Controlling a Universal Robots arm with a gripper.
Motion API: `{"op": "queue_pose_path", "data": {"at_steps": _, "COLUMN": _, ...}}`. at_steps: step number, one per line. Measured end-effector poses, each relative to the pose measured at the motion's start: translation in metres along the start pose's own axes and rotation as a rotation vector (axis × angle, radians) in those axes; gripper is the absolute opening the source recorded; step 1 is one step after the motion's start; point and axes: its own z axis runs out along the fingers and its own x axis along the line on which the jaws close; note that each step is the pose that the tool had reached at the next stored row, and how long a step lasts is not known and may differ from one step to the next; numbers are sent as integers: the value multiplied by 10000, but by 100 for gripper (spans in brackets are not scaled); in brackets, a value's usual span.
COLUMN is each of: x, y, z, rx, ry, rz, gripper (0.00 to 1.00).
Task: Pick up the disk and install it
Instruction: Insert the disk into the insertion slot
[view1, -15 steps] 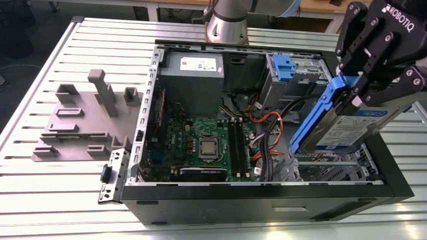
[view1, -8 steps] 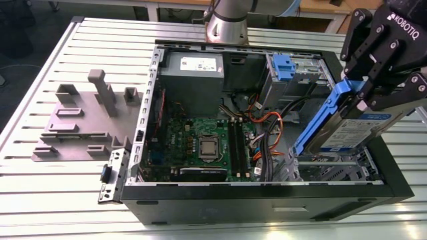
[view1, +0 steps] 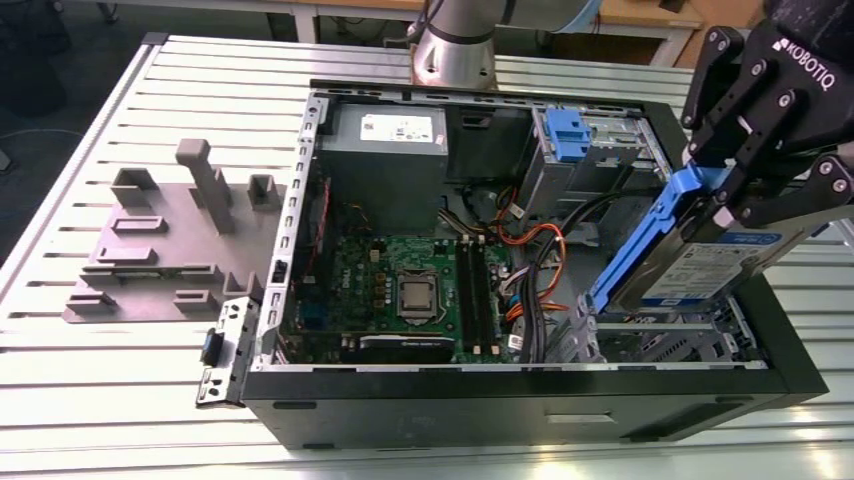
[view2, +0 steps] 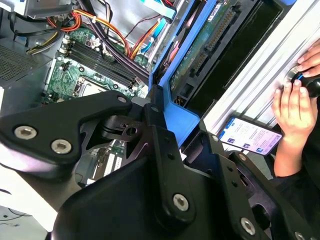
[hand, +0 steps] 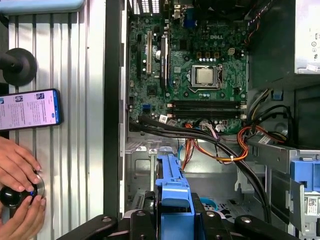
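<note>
Blue-railed disk (view1: 701, 265) hangs tilted, seemingly clamped in end effector (view1: 741, 195).

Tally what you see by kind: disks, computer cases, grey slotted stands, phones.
disk: 1
computer case: 1
grey slotted stand: 1
phone: 1
Total: 4

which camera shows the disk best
Exterior view: the flat silver metal disk with blue plastic rails shows its labelled face. Second wrist view shows its circuit-board underside; first wrist view, one blue rail end.
</note>
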Motion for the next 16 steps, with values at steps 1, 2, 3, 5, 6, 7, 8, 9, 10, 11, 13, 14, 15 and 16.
{"op": "queue_pose_path", "data": {"at_steps": 1, "x": 0, "y": 0, "z": 5, "rx": 0, "ry": 0, "rz": 10, "gripper": 36}}
{"op": "queue_pose_path", "data": {"at_steps": 2, "x": 0, "y": 0, "z": 10, "rx": 0, "ry": 0, "rz": 23, "gripper": 36}}
{"op": "queue_pose_path", "data": {"at_steps": 3, "x": 0, "y": -1, "z": 14, "rx": -1, "ry": 0, "rz": 36, "gripper": 36}}
{"op": "queue_pose_path", "data": {"at_steps": 5, "x": 0, "y": 0, "z": 23, "rx": -1, "ry": 0, "rz": 51, "gripper": 36}}
{"op": "queue_pose_path", "data": {"at_steps": 6, "x": 0, "y": 0, "z": 29, "rx": -1, "ry": 0, "rz": 55, "gripper": 36}}
{"op": "queue_pose_path", "data": {"at_steps": 7, "x": -1, "y": 0, "z": 36, "rx": -1, "ry": 0, "rz": 59, "gripper": 36}}
{"op": "queue_pose_path", "data": {"at_steps": 8, "x": -1, "y": 0, "z": 43, "rx": -1, "ry": 0, "rz": 64, "gripper": 36}}
{"op": "queue_pose_path", "data": {"at_steps": 9, "x": -1, "y": -1, "z": 51, "rx": -1, "ry": 0, "rz": 69, "gripper": 36}}
{"op": "queue_pose_path", "data": {"at_steps": 10, "x": -1, "y": -1, "z": 58, "rx": -1, "ry": 0, "rz": 75, "gripper": 36}}
{"op": "queue_pose_path", "data": {"at_steps": 11, "x": -1, "y": 0, "z": 64, "rx": -2, "ry": 0, "rz": 83, "gripper": 36}}
{"op": "queue_pose_path", "data": {"at_steps": 13, "x": -1, "y": -1, "z": 76, "rx": -2, "ry": 0, "rz": 98, "gripper": 36}}
{"op": "queue_pose_path", "data": {"at_steps": 14, "x": -1, "y": -1, "z": 84, "rx": -2, "ry": -1, "rz": 104, "gripper": 36}}
{"op": "queue_pose_path", "data": {"at_steps": 15, "x": -2, "y": -1, "z": 91, "rx": -2, "ry": -1, "rz": 111, "gripper": 36}}
{"op": "queue_pose_path", "data": {"at_steps": 16, "x": -2, "y": -1, "z": 97, "rx": -2, "ry": 0, "rz": 118, "gripper": 36}}
